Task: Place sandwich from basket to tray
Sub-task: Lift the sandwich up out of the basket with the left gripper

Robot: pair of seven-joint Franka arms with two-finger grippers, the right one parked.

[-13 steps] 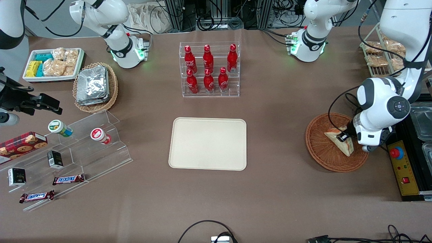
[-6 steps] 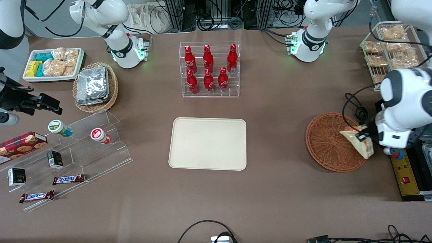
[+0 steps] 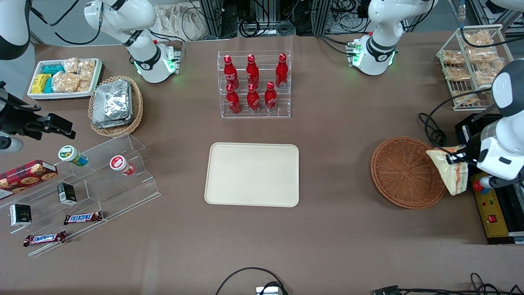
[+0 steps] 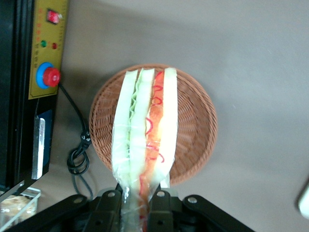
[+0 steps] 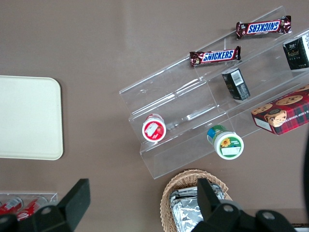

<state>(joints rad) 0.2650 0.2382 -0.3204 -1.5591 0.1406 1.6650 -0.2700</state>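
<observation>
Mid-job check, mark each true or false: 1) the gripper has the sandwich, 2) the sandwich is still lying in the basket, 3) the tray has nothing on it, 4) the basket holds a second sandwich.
1) The gripper is shut on the sandwich: true.
2) The sandwich lies in the basket: false; it hangs lifted over the basket's rim at the working arm's end.
3) The tray is bare: true.
4) The basket holds a second sandwich: false; its wicker floor shows nothing in it.
</observation>
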